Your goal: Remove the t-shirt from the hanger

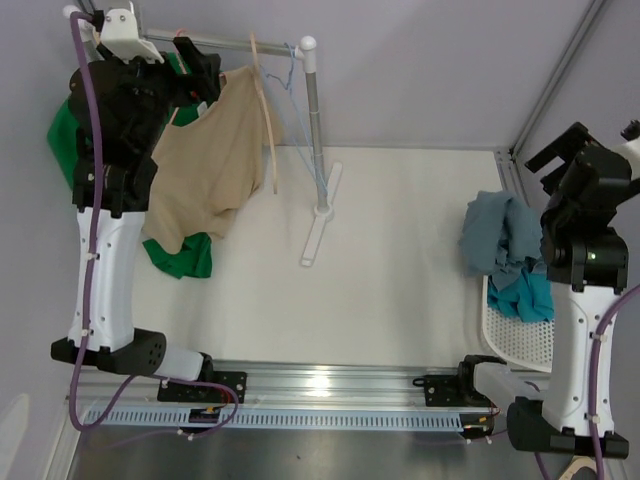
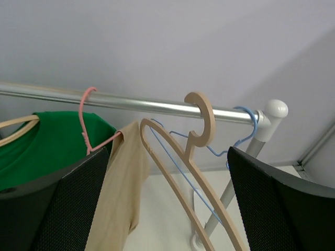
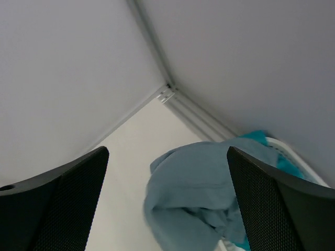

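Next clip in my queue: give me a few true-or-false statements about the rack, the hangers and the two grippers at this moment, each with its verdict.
1. The tan t-shirt hangs from a pink hanger on the rail. True.
2. The beige hanger beside it carries a shirt. False: it is bare.
3. The left gripper is shut on the tan t-shirt. False: its fingers are apart and hold nothing.
4. The right gripper is open above blue-grey cloth piled at a white basket. True.
5. No green garment is on the rack. False: a green shirt hangs beside the tan t-shirt.
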